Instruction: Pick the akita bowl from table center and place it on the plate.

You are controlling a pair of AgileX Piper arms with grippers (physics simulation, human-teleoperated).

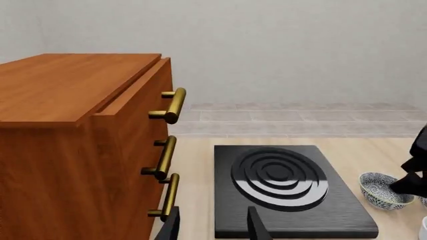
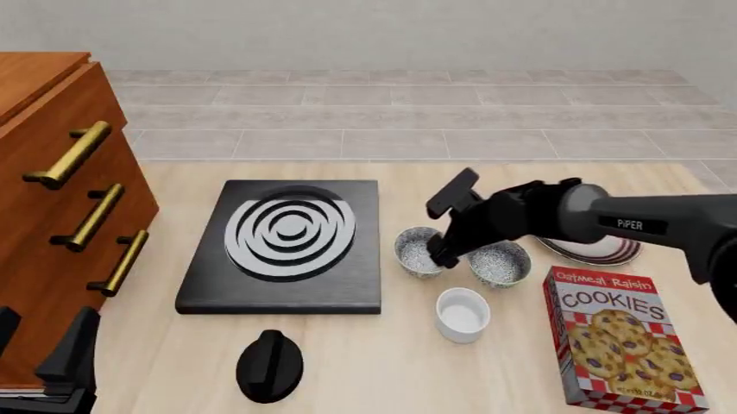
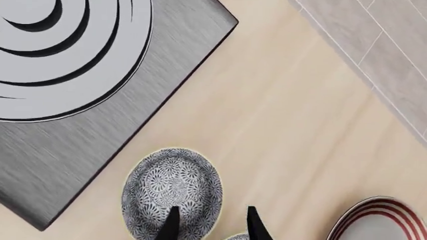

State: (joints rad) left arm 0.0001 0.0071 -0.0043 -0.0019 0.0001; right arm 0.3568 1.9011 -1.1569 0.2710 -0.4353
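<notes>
The akita bowl [image 2: 415, 250] [image 3: 172, 190], grey-and-white speckled, stands on the table right of the stove slab. My right gripper [image 2: 444, 255] [image 3: 210, 227] is open and low over the bowl's right rim, one finger over the inside and one outside. A look-alike bowl [image 2: 500, 264] sits just right of it. The striped plate [image 2: 593, 252] [image 3: 380, 220] lies farther right, partly hidden by my right arm. My left gripper [image 2: 40, 347] [image 1: 213, 229] hangs open and empty at the front left beside the cabinet. The left wrist view also catches the akita bowl [image 1: 381, 189].
A black stove slab [image 2: 288, 246] with white rings lies left of the bowls. A wooden drawer cabinet [image 2: 58, 198] with brass handles fills the left. A white cup [image 2: 463, 313], a cookies box [image 2: 616, 345] and a black knob [image 2: 268, 366] sit toward the front.
</notes>
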